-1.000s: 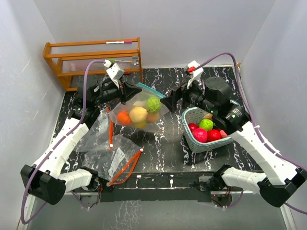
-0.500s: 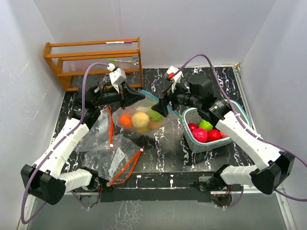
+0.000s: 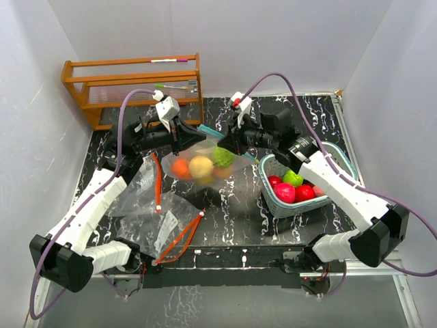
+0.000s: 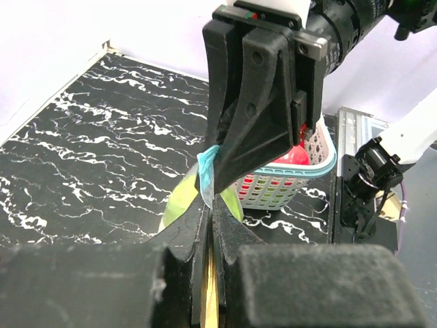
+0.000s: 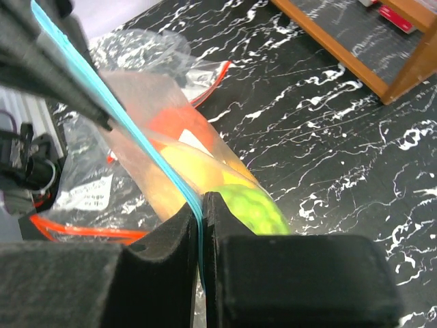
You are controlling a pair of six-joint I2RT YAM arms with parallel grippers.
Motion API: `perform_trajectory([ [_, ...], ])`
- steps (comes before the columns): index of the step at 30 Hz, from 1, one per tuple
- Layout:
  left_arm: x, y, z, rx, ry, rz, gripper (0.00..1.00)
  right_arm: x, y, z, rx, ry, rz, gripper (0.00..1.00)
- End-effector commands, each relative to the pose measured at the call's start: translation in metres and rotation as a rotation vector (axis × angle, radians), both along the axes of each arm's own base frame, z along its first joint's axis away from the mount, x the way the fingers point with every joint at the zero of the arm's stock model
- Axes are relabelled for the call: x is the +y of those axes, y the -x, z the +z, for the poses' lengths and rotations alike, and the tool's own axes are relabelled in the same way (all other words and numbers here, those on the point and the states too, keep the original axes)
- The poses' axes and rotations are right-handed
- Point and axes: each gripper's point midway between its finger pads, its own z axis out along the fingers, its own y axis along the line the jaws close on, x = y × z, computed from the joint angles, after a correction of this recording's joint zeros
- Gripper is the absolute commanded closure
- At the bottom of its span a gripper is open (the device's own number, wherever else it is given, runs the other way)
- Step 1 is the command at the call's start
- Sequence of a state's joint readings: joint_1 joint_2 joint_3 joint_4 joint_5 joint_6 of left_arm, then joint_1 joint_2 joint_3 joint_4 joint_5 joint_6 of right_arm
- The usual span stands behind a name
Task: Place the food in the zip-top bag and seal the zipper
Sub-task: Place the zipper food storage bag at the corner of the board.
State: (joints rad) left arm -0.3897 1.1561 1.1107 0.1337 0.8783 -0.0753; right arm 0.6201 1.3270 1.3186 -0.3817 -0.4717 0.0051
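Note:
A clear zip-top bag (image 3: 201, 164) with a blue zipper (image 5: 123, 123) hangs between both grippers above the table. Inside it sit an orange fruit (image 3: 179, 167), a peach one (image 3: 201, 166) and a bumpy green one (image 3: 220, 156). My left gripper (image 3: 183, 139) is shut on the zipper's left end (image 4: 207, 174). My right gripper (image 3: 222, 145) is shut on the zipper strip just above the green fruit (image 5: 256, 208), close to the left gripper. More food lies in the teal basket (image 3: 273, 198): a pink piece (image 3: 285, 193), a green one (image 3: 293, 178) and a red one (image 3: 304, 193).
A wooden rack (image 3: 133, 82) stands at the back left. Spare clear bags with red zippers (image 3: 160, 215) lie on the table's front left. The basket (image 4: 287, 184) sits right of the hanging bag, under the right arm.
The right arm moved slightly left and down to the bag's top edge. Its jaws, open before, have closed on the zipper. The left gripper kept hold of the bag.

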Motion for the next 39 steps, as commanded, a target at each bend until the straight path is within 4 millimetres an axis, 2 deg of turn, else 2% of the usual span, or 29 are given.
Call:
perform_trajectory([
  [1, 0.009, 0.002, 0.019, -0.045, 0.007, 0.06, 1.0, -0.016, -0.047, 0.047, -0.046, -0.101, -0.251, 0.92],
  [3, 0.013, 0.0, 0.018, -0.037, -0.007, 0.091, 0.97, -0.034, -0.073, 0.051, -0.04, -0.127, -0.391, 0.92],
  [5, 0.018, -0.001, 0.017, -0.027, -0.018, 0.13, 0.71, -0.051, -0.092, 0.053, -0.036, -0.161, -0.49, 0.92],
  [6, 0.02, -0.002, 0.015, -0.024, -0.024, 0.15, 0.62, -0.062, -0.103, 0.054, -0.039, -0.177, -0.544, 0.92],
  [8, 0.024, -0.001, 0.014, -0.022, -0.03, 0.172, 0.07, -0.087, -0.122, 0.056, -0.045, -0.208, -0.651, 0.92],
  [9, 0.025, 0.0, 0.012, -0.018, -0.037, 0.175, 0.03, -0.101, -0.131, 0.057, -0.051, -0.228, -0.701, 0.92],
  [11, 0.029, 0.0, 0.01, -0.01, -0.047, 0.196, 0.03, -0.132, -0.146, 0.059, -0.064, -0.269, -0.809, 0.92],
  [15, 0.036, -0.002, 0.005, 0.022, -0.043, 0.258, 0.03, -0.2, -0.162, 0.064, -0.097, -0.352, -1.033, 0.92],
  [18, 0.037, -0.001, -0.007, 0.047, -0.061, 0.262, 0.03, -0.248, -0.166, 0.049, -0.079, -0.377, -1.185, 0.92],
  [21, 0.037, 0.002, -0.014, 0.053, -0.071, 0.254, 0.03, -0.279, -0.168, 0.024, -0.036, -0.371, -1.265, 0.92],
  [23, 0.037, 0.005, -0.015, 0.052, -0.073, 0.241, 0.03, -0.295, -0.168, 0.0, 0.006, -0.345, -1.321, 0.92],
  [25, 0.035, 0.009, -0.014, 0.05, -0.07, 0.22, 0.03, -0.309, -0.166, -0.024, 0.056, -0.326, -1.376, 0.92],
  [27, 0.033, 0.013, -0.013, 0.052, -0.06, 0.201, 0.03, -0.314, -0.165, -0.047, 0.098, -0.288, -1.401, 0.92],
  [28, 0.032, 0.015, -0.013, 0.056, -0.055, 0.189, 0.03, -0.315, -0.165, -0.058, 0.123, -0.264, -1.413, 0.85],
  [30, 0.031, 0.018, -0.014, 0.058, -0.051, 0.173, 0.03, -0.317, -0.163, -0.074, 0.166, -0.212, -1.429, 0.56],
  [32, 0.032, 0.016, -0.016, 0.067, -0.055, 0.187, 0.03, -0.318, -0.16, -0.076, 0.178, -0.182, -1.425, 0.31],
  [33, 0.034, 0.012, -0.018, 0.078, -0.06, 0.211, 0.03, -0.318, -0.158, -0.073, 0.171, -0.177, -1.427, 0.23],
  [35, 0.039, 0.003, -0.024, 0.114, -0.07, 0.278, 0.03, -0.32, -0.152, -0.059, 0.139, -0.182, -1.423, 0.11],
  [39, 0.052, -0.017, -0.043, 0.226, -0.091, 0.427, 0.03, -0.314, -0.132, -0.013, 0.056, -0.218, -1.365, 0.08],
])
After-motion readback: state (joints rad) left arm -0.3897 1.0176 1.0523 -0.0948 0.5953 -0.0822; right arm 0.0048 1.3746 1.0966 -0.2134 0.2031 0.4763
